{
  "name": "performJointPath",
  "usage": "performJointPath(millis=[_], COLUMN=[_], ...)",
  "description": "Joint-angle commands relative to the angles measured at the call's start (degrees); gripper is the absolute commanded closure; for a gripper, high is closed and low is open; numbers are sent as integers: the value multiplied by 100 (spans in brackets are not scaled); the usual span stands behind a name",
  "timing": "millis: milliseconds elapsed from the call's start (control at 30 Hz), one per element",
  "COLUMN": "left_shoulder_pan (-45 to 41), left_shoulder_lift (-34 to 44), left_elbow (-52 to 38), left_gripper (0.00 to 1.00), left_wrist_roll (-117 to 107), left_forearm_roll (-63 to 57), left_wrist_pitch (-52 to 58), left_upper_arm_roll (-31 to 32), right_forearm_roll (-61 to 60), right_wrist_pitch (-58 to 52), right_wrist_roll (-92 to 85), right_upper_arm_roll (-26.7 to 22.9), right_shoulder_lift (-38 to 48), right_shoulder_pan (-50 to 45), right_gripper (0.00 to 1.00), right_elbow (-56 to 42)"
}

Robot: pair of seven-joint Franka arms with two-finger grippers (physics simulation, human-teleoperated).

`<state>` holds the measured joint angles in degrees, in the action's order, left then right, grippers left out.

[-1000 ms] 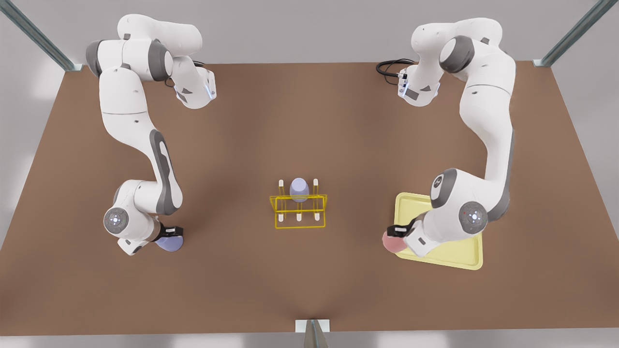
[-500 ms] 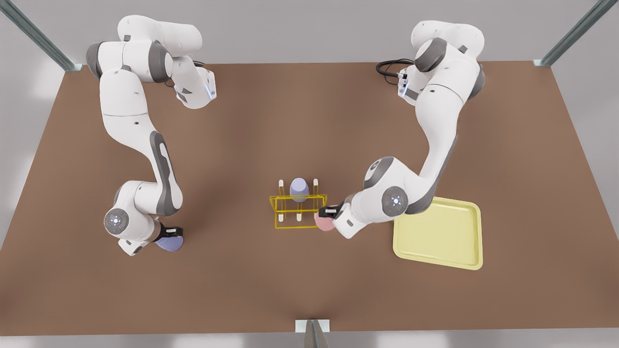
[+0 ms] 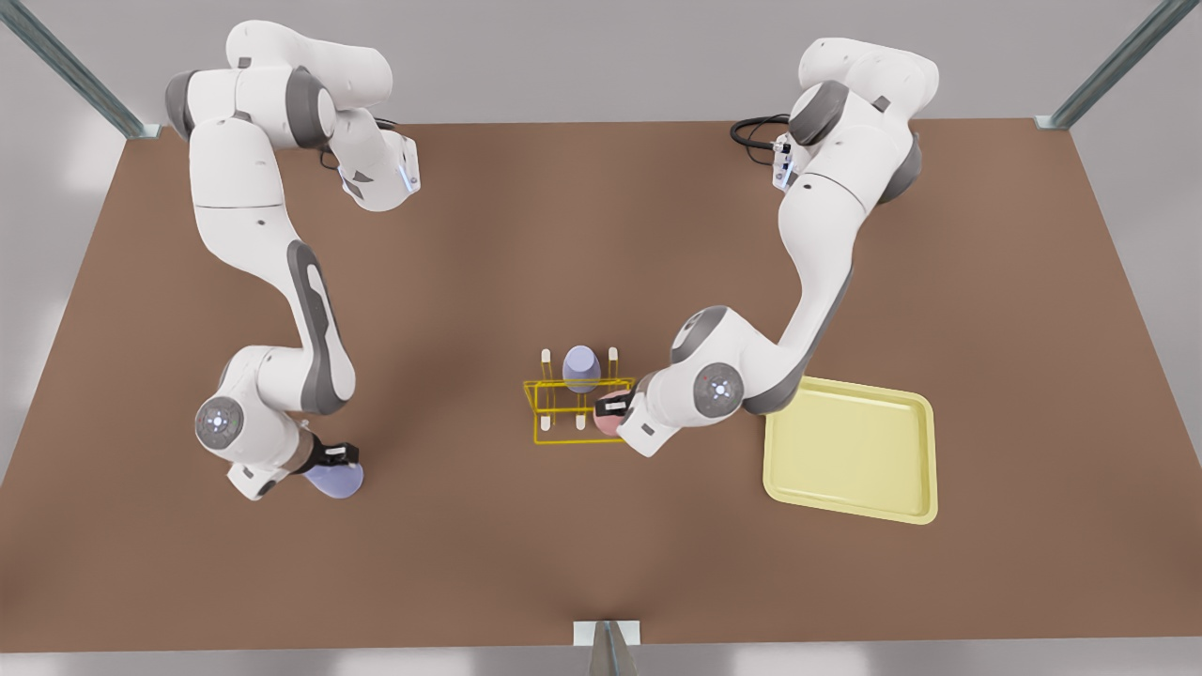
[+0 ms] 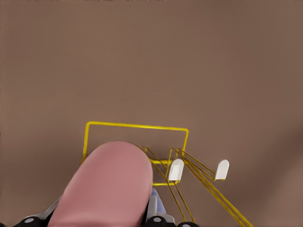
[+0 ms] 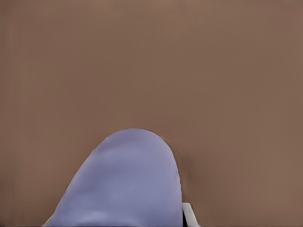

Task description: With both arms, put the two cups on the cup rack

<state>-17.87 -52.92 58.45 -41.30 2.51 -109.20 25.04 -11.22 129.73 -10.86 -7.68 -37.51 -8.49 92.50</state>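
L hand (image 3: 615,409): clamped, low at centre | R hand (image 3: 336,457): clamped, front view's left

A simulated robot test cell, rendered rather than photographed. Bare brown tabletop (image 3: 601,235) under plain pale grey walls, with metal frame struts (image 3: 70,66) slanting in at the far corners and a small bracket (image 3: 607,635) at the near edge. Two white, grey-jointed arms bolted at the far side, one at the front view's left (image 3: 263,235), one at the front view's right (image 3: 826,235), a black cable (image 3: 751,131) coiled beside the latter's base. Sparse props laid out as for an experiment: a yellow wire rack (image 3: 577,411), a pale-yellow tray (image 3: 850,451). No household clutter.
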Motion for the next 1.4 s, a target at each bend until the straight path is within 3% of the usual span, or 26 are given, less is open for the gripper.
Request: performJointPath(millis=[0, 200, 400, 600, 900, 967, 1067, 1133, 1200, 1233, 1367], left_shoulder_pan=[-6, -58, -94, -138, -94, 336, 1602, 2016, 927, 917, 1163], left_shoulder_lift=[18, 44, 53, 53, 106, 589, 1486, 1845, 4042, 4035, 4087], left_elbow=[0, 0, -9, -9, -422, -422, -422, -378, 2381, 2233, 2206], left_gripper=[0, 0, 0, 0, 0, 0, 0, 0, 0, 0, 0], left_wrist_roll=[-353, 1053, 1010, 728, -291, -335, 1149, 2037, 3786, 3805, 3840], left_forearm_roll=[-312, -602, -602, -593, -602, -602, -1200, -1305, -629, -585, -418], left_wrist_pitch=[373, 813, 980, 1068, 1006, 1068, 2746, 3247, 2254, 2921, 3582], left_upper_arm_roll=[1, 19, 19, 19, 10, 10, 19, -16, -2125, -2178, -2178], right_forearm_roll=[-275, -706, -1523, -1568, -1823, -1832, -1823, -1823, -1823, -1823, -1805], right_wrist_pitch=[-18, -18, 26, 26, -18, -62, -220, -246, -273, -334, -378], right_wrist_roll=[5, -162, -162, -162, -575, -575, -575, -610, -610, -663, -777], right_upper_arm_roll=[109, 786, 1295, 1981, 2359, 2438, 2447, 2447, 2447, 2447, 2438], right_shoulder_lift=[112, 508, 359, 244, 279, 279, 262, 244, 235, 226, 147], right_shoulder_pan=[-3, -21, -153, -162, -153, -153, -197, -232, -250, -241, -241], right_gripper=[23, 23, 23, 23, 23, 23, 23, 23, 23, 23, 23], right_elbow=[-4, 13, -321, -584, -497, -488, -488, -479, -479, -479, -470])
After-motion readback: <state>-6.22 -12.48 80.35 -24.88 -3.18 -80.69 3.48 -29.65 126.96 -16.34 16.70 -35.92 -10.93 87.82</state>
